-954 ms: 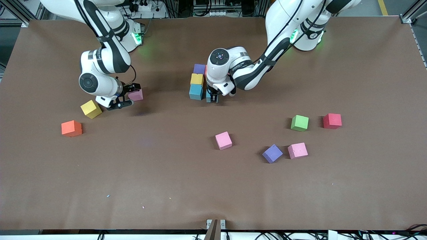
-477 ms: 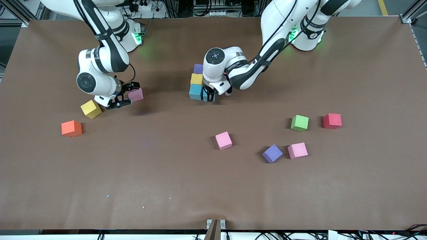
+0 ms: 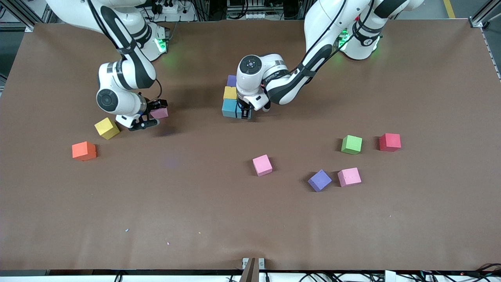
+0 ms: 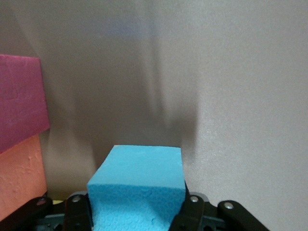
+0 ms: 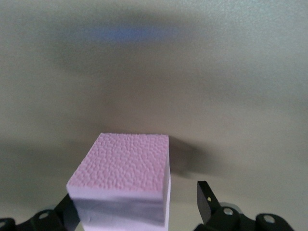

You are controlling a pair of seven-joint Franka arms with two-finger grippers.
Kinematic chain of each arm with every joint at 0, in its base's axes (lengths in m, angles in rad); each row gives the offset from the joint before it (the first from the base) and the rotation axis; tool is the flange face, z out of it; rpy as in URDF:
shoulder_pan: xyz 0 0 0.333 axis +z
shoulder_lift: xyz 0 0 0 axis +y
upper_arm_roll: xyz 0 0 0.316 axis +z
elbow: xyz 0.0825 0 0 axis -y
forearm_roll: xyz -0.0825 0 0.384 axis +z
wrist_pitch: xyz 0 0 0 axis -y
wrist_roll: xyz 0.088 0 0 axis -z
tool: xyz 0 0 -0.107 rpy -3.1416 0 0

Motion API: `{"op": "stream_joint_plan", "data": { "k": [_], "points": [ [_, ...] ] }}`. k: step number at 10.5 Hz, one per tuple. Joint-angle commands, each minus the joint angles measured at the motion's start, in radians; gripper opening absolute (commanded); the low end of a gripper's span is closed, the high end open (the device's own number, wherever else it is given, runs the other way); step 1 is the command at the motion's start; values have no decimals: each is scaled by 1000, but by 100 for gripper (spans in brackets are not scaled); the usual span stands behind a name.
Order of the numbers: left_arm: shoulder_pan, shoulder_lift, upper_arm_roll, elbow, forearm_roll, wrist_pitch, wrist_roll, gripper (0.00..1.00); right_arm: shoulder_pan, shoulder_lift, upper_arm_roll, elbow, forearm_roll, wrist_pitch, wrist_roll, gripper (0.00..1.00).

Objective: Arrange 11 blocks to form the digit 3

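My left gripper point(image 3: 245, 113) was low at the table, closed on a light blue block point(image 4: 137, 192), beside the other light blue block point(image 3: 229, 108). My own wrist covered most of the held block in the front view. The yellow block point(image 3: 230, 93) and the purple block point(image 3: 231, 80) lay in a line with the other light blue block, farther from the front camera; the purple one was partly hidden by my arm.

My right gripper point(image 3: 150, 114) stood with fingers wide around a pink block point(image 5: 122, 180); one finger point(image 5: 206, 196) was clearly apart from it, and I could not tell if the other touched.

Loose on the table point(image 3: 195, 203) were a yellow cube point(image 3: 106, 128), an orange block point(image 3: 83, 150), two pink blocks point(image 3: 262, 165), a purple cube point(image 3: 319, 180) and a red block point(image 3: 390, 141).
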Motion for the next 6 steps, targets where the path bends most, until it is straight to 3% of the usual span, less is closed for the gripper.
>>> {"op": "stream_joint_plan", "data": {
  "k": [1, 2, 3, 4, 5, 6],
  "points": [
    [-20, 33, 14, 33, 30, 1, -41, 0, 14, 22, 7, -2, 17, 33, -16, 81],
    [-10, 31, 14, 33, 30, -1, -41, 61, 16, 22, 7, -1, 17, 31, -16, 56],
    [-19, 28, 21, 33, 30, -7, -41, 100, 23, 22, 8, -1, 17, 31, -14, 30],
    [-21, 21, 25, 33, 32, -17, -44, 100, 27, 22, 8, 1, 17, 31, -10, 8],
    [-23, 4, 23, 33, 33, -49, -44, 100, 27, 20, 8, 2, 17, 25, -7, 0],
    [-24, -18, 19, 32, 33, -86, -41, 100, 27, 17, 11, 8, 19, 19, -1, 0]
  ]
}}
